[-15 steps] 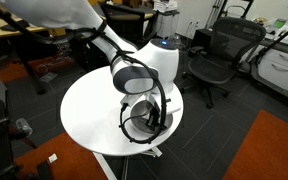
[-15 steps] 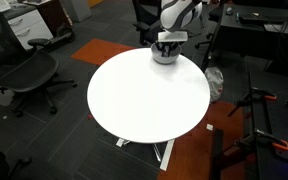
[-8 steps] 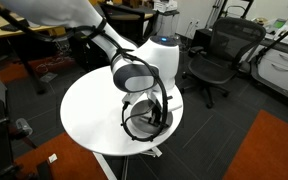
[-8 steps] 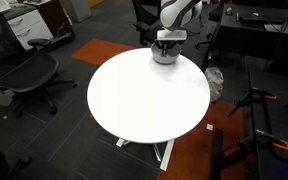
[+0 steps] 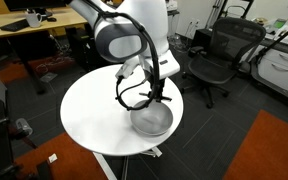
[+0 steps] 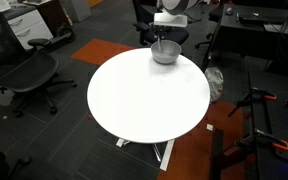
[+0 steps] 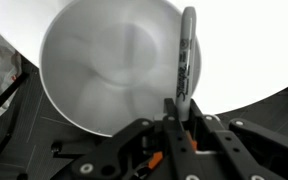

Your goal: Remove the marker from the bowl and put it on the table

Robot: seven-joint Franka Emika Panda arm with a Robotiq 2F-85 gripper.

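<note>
Since the end effector [image 7: 180,108] has lifted above the bowl [image 7: 102,70] while clamped on the marker [image 7: 186,55], only the table [image 5: 89,112] placement remains.

A wooden desk [image 5: 44,28] stands in the background, with a dark device [image 5: 22,22] on its top near the left edge. Well off the desk's right corner is a black mesh office chair [image 5: 220,52]. Another black office chair [image 6: 26,68] sits on grey carpet [image 6: 44,130], near an orange carpet patch [image 6: 109,48].
</note>
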